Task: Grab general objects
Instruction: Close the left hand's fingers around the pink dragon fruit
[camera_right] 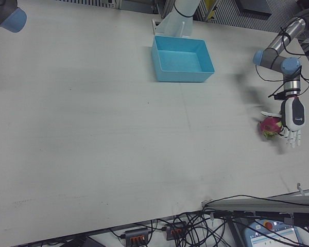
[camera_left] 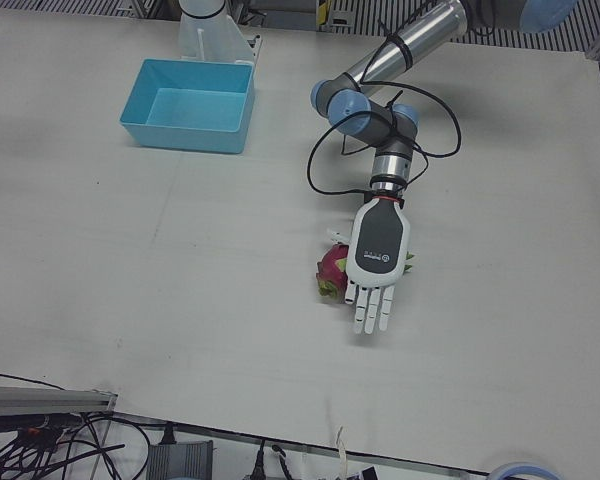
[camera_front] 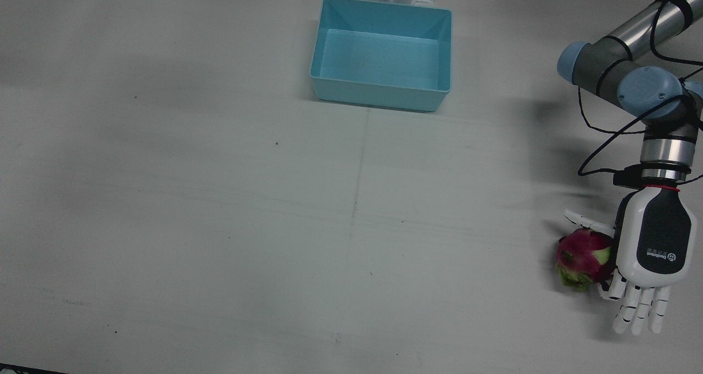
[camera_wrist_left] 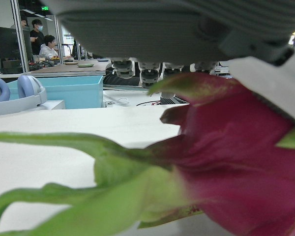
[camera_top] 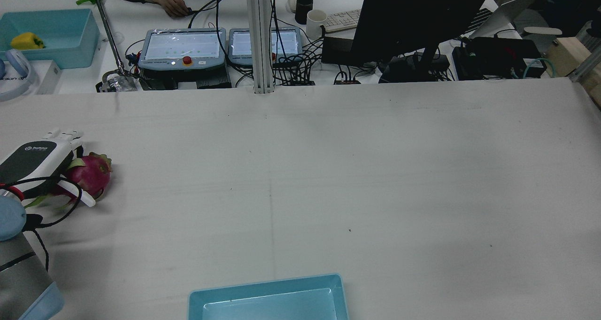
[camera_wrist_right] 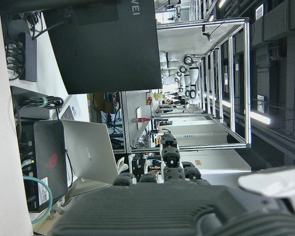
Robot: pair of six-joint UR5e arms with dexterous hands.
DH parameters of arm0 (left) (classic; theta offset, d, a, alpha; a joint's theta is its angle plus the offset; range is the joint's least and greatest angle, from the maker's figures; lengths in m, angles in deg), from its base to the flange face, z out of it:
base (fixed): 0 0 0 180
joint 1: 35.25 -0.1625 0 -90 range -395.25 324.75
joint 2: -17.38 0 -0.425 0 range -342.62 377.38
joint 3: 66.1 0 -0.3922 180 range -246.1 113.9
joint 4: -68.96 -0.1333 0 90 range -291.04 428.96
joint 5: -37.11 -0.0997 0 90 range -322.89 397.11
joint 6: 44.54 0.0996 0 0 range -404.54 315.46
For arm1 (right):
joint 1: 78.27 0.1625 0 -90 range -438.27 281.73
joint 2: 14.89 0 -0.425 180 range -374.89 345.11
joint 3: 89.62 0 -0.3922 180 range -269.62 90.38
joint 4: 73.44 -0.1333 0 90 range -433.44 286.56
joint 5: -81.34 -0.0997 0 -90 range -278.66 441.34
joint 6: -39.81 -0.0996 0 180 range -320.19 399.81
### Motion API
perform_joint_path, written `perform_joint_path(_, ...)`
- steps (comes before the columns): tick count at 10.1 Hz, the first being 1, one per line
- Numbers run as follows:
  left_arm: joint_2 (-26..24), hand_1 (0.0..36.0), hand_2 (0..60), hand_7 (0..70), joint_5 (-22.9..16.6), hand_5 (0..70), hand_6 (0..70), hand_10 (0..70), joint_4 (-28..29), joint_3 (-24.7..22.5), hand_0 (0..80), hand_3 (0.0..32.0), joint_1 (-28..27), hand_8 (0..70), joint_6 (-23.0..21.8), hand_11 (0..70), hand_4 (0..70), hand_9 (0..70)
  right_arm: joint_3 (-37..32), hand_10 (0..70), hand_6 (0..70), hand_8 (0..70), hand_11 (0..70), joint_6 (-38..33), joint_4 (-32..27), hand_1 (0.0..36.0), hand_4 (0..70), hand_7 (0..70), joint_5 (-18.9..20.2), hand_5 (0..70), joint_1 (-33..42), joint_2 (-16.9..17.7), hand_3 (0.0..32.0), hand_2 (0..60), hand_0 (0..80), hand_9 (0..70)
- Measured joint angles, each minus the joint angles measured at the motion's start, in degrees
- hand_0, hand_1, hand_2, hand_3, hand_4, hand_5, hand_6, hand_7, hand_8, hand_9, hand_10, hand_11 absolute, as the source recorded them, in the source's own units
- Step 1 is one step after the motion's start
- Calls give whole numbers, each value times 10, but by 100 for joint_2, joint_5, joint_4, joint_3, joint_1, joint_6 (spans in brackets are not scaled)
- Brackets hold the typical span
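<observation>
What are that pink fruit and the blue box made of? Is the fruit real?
The dragon fruit beside the left robot hand has a magenta, slightly glossy skin with green leafy scales; up close it looks smooth and waxy, so real or a plastic replica, I cannot tell. The blue bin looks like moulded plastic: uniform colour, smooth matte walls, rounded rim.

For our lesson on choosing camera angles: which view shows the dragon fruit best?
The front view: the dragon fruit shows clearly, though partly hidden under the left hand. The rear view shows it partly behind that hand, the left-front and right-front views show it small, and the left hand view shows only a blurred close-up.
</observation>
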Motion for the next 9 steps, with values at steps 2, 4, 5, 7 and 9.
perform_joint_path(2, -4, 176, 600, 210, 7, 700, 132, 57, 47, -25, 444, 0, 5, 175, -8, 80, 525, 72, 0, 0, 0, 0, 0, 0, 0, 0, 0, 0, 0, 0, 0, 0, 0, 0, 0, 0)
perform_joint_path(4, 14, 267, 600, 247, -16, 700, 147, 85, 269, -220, 465, 0, 29, 193, -41, 124, 588, 98, 2, 0, 0, 0, 0, 5, 0, 0, 0, 0, 0, 0, 0, 0, 0, 0, 0, 0)
perform_joint_path(5, 92, 236, 600, 254, -71, 700, 150, 83, 456, -437, 444, 0, 40, 201, -58, 119, 569, 110, 2, 0, 0, 0, 0, 7, 0, 0, 0, 0, 0, 0, 0, 0, 0, 0, 0, 0)
perform_joint_path(7, 410, 151, 600, 280, -503, 700, 176, 104, 911, -1005, 334, 0, 89, 250, -156, 143, 519, 180, 6, 0, 0, 0, 0, 8, 0, 0, 0, 0, -2, 0, 0, 0, 0, 0, 0, 0)
perform_joint_path(9, 608, 110, 600, 300, -1565, 700, 199, 128, 1483, -1346, 285, 0, 445, 279, -481, 176, 506, 219, 8, 0, 0, 0, 0, 9, 0, 0, 0, 0, -7, 0, 0, 0, 0, 0, 0, 0)
